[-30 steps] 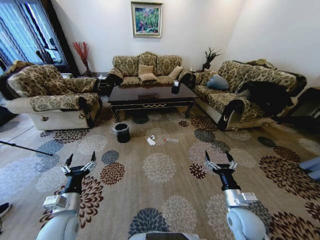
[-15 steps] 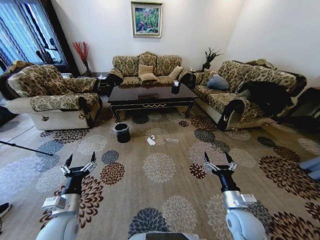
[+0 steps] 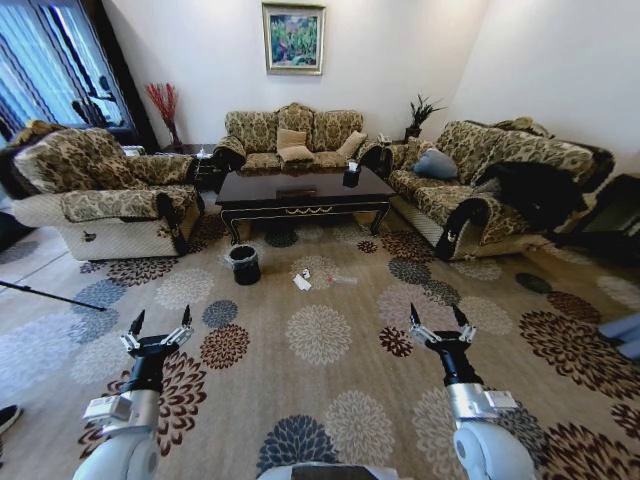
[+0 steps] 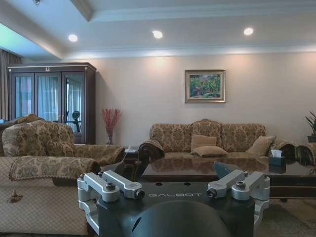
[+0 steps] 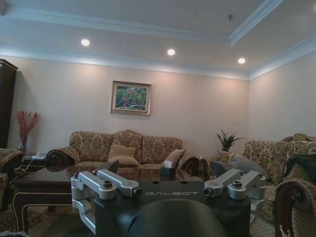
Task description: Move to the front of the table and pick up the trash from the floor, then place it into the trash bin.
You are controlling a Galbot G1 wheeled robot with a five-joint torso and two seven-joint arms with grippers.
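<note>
Three floral sofas [image 3: 296, 132], framed painting [image 3: 293, 38], red twigs vase [image 3: 165, 108], patterned carpet [image 3: 318, 335], potted plant [image 3: 421, 112]

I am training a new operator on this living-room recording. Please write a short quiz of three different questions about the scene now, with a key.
1. True or false: the trash bin stands on top of the table.
2. Which gripper holds something? A. left gripper B. right gripper C. neither
3. Fill in: the paper and bottle of the trash lie on the ____ in front of the table.

Key: 1 false, it stands on the carpet near the table's left front leg. 2 C, both have open fingers. 3 carpet.
</note>
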